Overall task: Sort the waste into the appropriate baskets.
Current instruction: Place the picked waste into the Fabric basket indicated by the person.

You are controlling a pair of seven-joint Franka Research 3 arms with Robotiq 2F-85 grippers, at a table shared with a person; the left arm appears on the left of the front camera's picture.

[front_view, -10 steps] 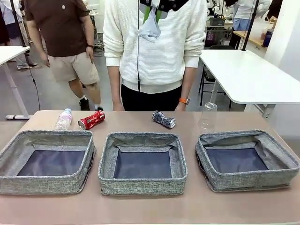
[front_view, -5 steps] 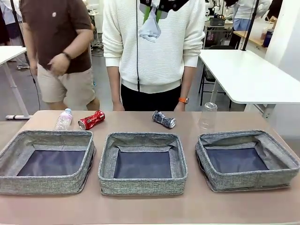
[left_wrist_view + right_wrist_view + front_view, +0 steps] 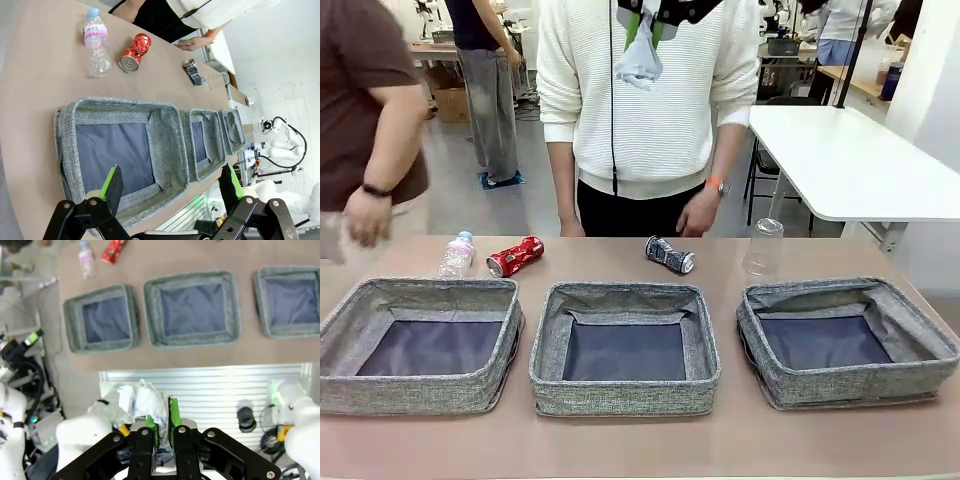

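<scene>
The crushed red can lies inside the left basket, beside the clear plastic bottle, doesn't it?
Not quite. The crushed red can lies on the table behind the left basket, not inside it. It is beside the clear plastic bottle, as the front view shows.

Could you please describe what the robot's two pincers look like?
Both the left pincer and the right pincer are black. Each has jointed linkages fastened with round bolts and slim fingers faced with bright green pads. Rounded white arm casing with a small green light shows in the right wrist view.
</scene>
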